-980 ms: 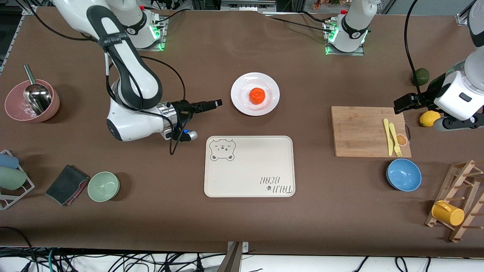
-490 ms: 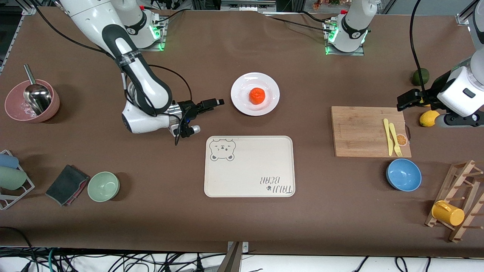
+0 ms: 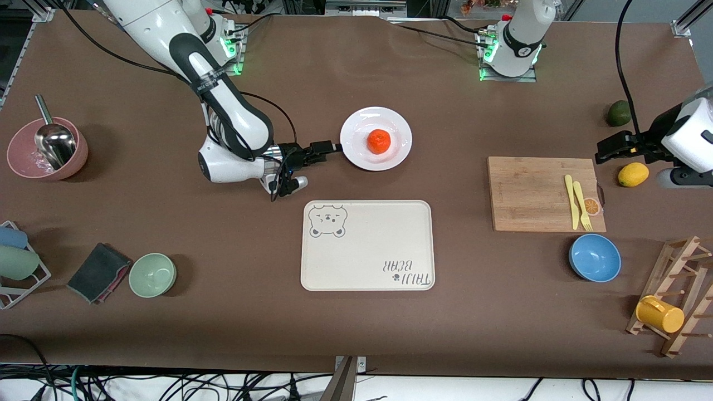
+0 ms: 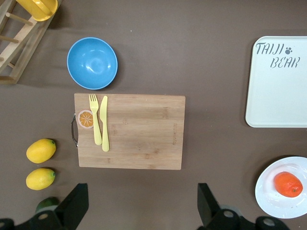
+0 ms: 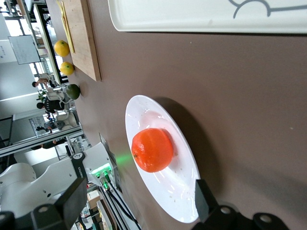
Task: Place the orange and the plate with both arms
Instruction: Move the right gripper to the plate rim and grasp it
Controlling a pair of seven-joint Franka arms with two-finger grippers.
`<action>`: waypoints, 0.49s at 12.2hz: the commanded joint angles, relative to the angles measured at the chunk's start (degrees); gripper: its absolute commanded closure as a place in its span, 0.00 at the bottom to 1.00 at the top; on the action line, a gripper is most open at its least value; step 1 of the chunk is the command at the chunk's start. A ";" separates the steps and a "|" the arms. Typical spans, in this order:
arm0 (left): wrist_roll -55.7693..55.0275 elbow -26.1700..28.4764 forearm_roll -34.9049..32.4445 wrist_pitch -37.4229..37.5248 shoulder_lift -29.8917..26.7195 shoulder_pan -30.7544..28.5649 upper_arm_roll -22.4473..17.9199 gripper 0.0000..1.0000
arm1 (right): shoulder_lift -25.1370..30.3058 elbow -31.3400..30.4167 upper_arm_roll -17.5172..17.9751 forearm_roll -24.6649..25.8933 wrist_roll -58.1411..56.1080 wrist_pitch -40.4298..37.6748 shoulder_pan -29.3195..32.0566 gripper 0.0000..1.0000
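The white plate (image 3: 356,131) lies mid-table with the orange (image 3: 379,141) on it. My right gripper (image 3: 332,148) is low over the table at the plate's rim, on the side toward the right arm's end, and it is open. In the right wrist view the plate (image 5: 180,189) and the orange (image 5: 152,149) sit just ahead of the right gripper (image 5: 139,211), with the rim's edge between the spread fingers (image 5: 204,197). My left gripper (image 3: 604,151) is open and empty over the bare table between the cutting board and a lemon. The left wrist view shows the left gripper (image 4: 141,206), the plate (image 4: 271,194) and the orange (image 4: 288,184).
A cream bear tray (image 3: 367,245) lies nearer the front camera than the plate. A wooden cutting board (image 3: 535,192) carries yellow cutlery (image 3: 578,201). A lemon (image 3: 633,174), a green fruit (image 3: 619,113), a blue bowl (image 3: 595,257), a mug rack (image 3: 671,301), a green bowl (image 3: 152,274) and a pink bowl (image 3: 47,149) stand toward the table's ends.
My right gripper has moved along the table toward the plate and now reaches its rim. My left arm has drawn back toward the left arm's end of the table.
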State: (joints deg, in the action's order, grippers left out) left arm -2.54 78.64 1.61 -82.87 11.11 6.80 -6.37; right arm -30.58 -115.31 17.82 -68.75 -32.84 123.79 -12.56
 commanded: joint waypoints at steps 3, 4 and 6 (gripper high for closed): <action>1.39 1.25 1.29 -0.45 -0.74 1.28 -1.18 0.00 | -1.85 -1.06 0.64 -5.95 -6.44 5.31 -2.46 0.01; 1.48 0.64 1.55 -0.28 -0.04 0.85 -1.45 0.00 | -1.94 -1.06 0.64 -6.74 -6.53 6.89 -3.26 0.01; 1.74 0.55 1.64 -0.27 0.23 0.14 -1.45 0.00 | -2.03 -1.23 0.64 -7.01 -6.53 9.35 -4.75 0.01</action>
State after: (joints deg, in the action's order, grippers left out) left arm -2.46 79.05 1.66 -82.90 11.36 7.03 -6.98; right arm -32.79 -116.12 18.04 -74.03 -38.04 130.50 -16.29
